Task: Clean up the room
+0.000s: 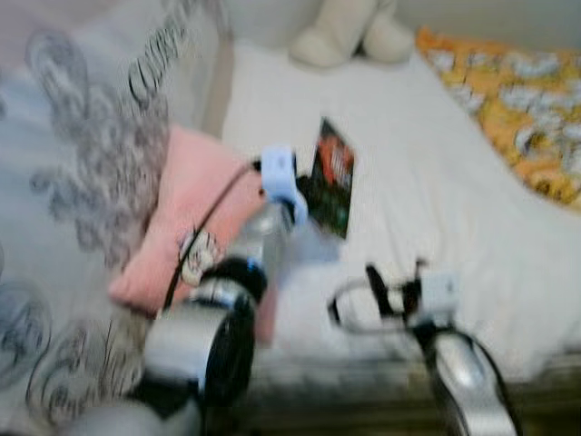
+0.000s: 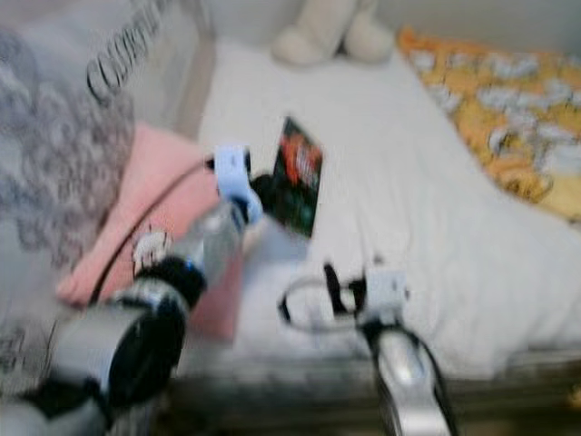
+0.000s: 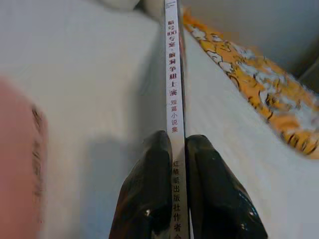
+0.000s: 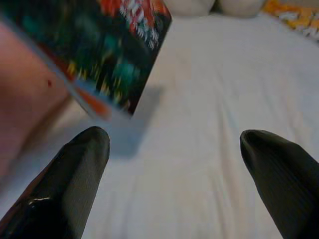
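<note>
Now, left end effector point(image 3: 178, 149) clamps thin dark-cover book point(image 1: 332, 177) w/ white spine, right end effector point(image 4: 174, 164) spread wide.

Left arm stretched forward and up, left gripper point(image 3: 178, 149) with its 2 black fingers point(image 3: 149, 189) pinched tight on a thin book point(image 3: 174, 74), spine facing the wrist. Right arm bent low at right, right gripper point(image 4: 174, 149) with fingers point(image 4: 75, 169) spread wide apart, holding nothing.

Your thin dark-covered book point(image 1: 331, 177) sits above the white bed point(image 1: 427, 182), pink pillow point(image 1: 182, 227) left, orange patterned blanket point(image 1: 517, 100) right.
</note>
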### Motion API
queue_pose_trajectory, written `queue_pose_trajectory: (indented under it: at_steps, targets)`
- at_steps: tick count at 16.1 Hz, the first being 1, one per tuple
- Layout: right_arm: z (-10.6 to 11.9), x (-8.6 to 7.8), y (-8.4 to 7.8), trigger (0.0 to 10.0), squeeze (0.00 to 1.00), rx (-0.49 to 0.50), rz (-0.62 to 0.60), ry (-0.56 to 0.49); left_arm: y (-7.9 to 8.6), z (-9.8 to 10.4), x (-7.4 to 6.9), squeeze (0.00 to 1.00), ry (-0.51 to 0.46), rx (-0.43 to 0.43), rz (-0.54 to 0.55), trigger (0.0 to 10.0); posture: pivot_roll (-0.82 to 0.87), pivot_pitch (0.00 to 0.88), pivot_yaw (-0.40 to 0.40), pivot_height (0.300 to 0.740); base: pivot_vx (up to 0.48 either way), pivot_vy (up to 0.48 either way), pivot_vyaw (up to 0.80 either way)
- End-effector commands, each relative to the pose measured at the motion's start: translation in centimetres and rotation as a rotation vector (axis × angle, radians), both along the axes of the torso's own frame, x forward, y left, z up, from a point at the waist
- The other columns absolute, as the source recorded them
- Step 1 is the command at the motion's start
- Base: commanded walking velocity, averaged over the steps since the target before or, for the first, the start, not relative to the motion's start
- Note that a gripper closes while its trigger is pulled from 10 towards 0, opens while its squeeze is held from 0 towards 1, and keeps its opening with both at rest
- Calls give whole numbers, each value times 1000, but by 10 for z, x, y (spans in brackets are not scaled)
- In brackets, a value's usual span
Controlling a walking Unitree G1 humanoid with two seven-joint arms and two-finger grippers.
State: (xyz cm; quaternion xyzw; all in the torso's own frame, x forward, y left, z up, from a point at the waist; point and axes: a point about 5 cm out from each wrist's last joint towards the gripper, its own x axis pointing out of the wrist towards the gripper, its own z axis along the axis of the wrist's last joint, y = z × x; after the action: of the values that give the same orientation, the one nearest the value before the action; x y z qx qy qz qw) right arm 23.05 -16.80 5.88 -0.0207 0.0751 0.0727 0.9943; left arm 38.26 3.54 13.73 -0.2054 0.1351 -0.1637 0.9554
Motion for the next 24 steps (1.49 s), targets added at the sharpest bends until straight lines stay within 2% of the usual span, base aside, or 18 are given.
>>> queue_pose_trajectory:
  at_steps: [1, 2, 3, 4, 5, 6, 7, 8, 10, 12, 15, 17, 18, 19, 21, 24]
  targets:
    - [4, -5, -13, 10000, 0, -38, -10, 7, -23, -4, -8, 0, 96, -110, -14, 10000, -147, 69, -46, 736, 0, 0, 0]
    - [7, -20, -20, 10000, 0, -71, 13, 36, -44, -14, -19, 0, 208, -251, -26, 10000, -224, 110, -80, 736, 0, 0, 0]
    - [8, -26, -22, 10000, 0, -79, 19, 47, -50, -19, -25, 0, 246, -284, -32, 10000, -235, 113, -84, 736, 0, 0, 0]
    - [10, -36, -25, 10000, 0, -92, 27, 67, -55, -39, -37, 0, 337, -290, -20, 10000, -273, 131, -98, 736, 0, 0, 0]
    - [12, -44, -24, 10000, 0, -96, 28, 88, -48, -61, -48, 0, 411, -224, 15, 10000, -284, 135, -104, 736, 0, 0, 0]
    - [12, -44, -24, 10000, 0, -96, 28, 90, -46, -64, -49, 0, 418, -209, 20, 10000, -284, 135, -104, 736, 0, 0, 0]
    - [12, -47, -23, 10000, 0, -95, 28, 98, -29, -75, -49, 0, 416, -134, 74, 10000, -283, 145, -101, 736, 0, 0, 0]
    - [13, -50, -23, 10000, 0, -94, 30, 109, -15, -80, -47, 0, 415, -116, 127, 10000, -271, 148, -102, 736, 0, 0, 0]
    - [12, -53, -21, 10000, 0, -95, 42, 132, 3, -81, -42, 0, 400, -79, 188, 10000, -261, 147, -104, 736, 0, 0, 0]
    - [10, -53, -17, 10000, 0, -93, 57, 148, 22, -74, -32, 0, 333, 1, 257, 10000, -248, 147, -108, 736, 0, 0, 0]
    - [10, -51, -14, 10000, 0, -93, 71, 154, 38, -69, -26, 0, 276, 97, 309, 10000, -234, 145, -110, 736, 0, 0, 0]
    - [9, -51, -14, 10000, 0, -94, 74, 160, 44, -64, -23, 0, 228, 205, 317, 10000, -225, 145, -109, 736, 0, 0, 0]
    - [8, -50, -14, 10000, 0, -94, 76, 164, 47, -61, -21, 349, 184, 331, 299, 10000, -225, 144, -107, 736, 0, 0, 0]
    - [7, -49, -13, 10000, 0, -93, 76, 167, 50, -57, -18, 1000, 124, 491, 277, 10000, -221, 142, -106, 736, 0, 0, 0]
    - [6, -49, -13, 10000, 0, -93, 77, 170, 53, -53, -15, 1000, 90, 590, 274, 10000, -217, 141, -105, 736, 0, 0, 0]
    - [3, -49, -12, 10000, 0, -93, 78, 179, 57, -46, -11, 1000, 51, 653, 277, 10000, -207, 134, -100, 736, 0, 0, 0]
